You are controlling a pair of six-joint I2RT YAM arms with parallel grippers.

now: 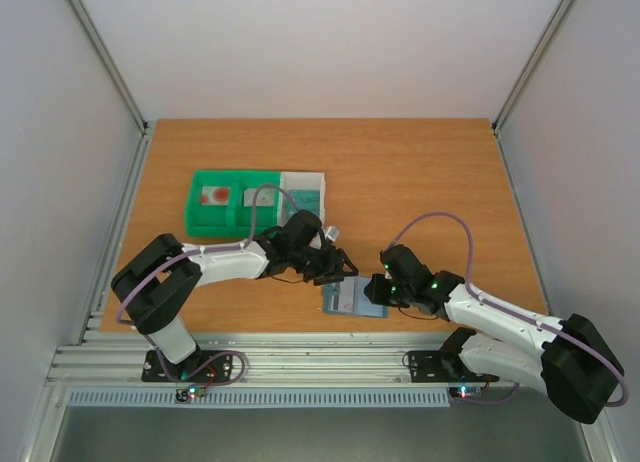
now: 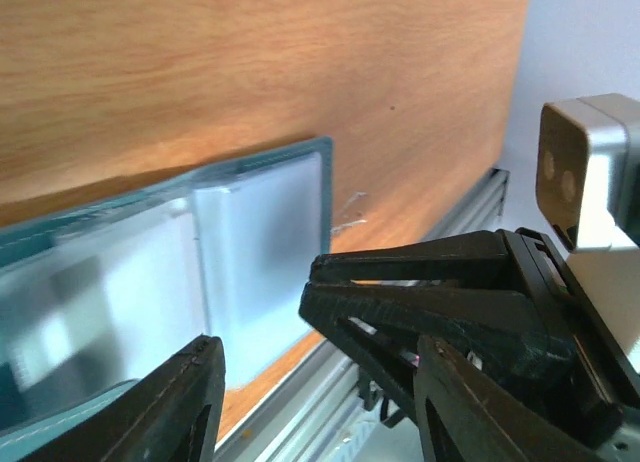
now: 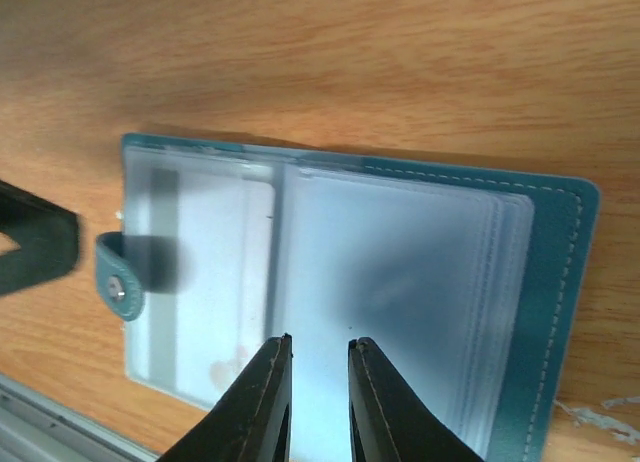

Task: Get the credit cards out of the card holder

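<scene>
The card holder (image 1: 352, 300) lies open and flat near the table's front edge, its clear sleeves (image 3: 400, 282) facing up. A pale credit card (image 3: 210, 272) with a faint red mark shows inside the left sleeve. My right gripper (image 3: 318, 347) hovers over the middle fold, its jaws a narrow gap apart with nothing between them. My left gripper (image 2: 320, 382) stands open at the holder's back edge, holding nothing. The right gripper's black fingers (image 2: 430, 302) show close in front of it. Another pale card with a red mark (image 1: 214, 195) lies in the green tray.
A green compartment tray (image 1: 205, 214) and a white tray (image 1: 314, 178) with a teal card (image 1: 303, 195) stand behind the left arm. The metal rail (image 1: 300, 357) runs along the table's front edge, right below the holder. White walls enclose both sides.
</scene>
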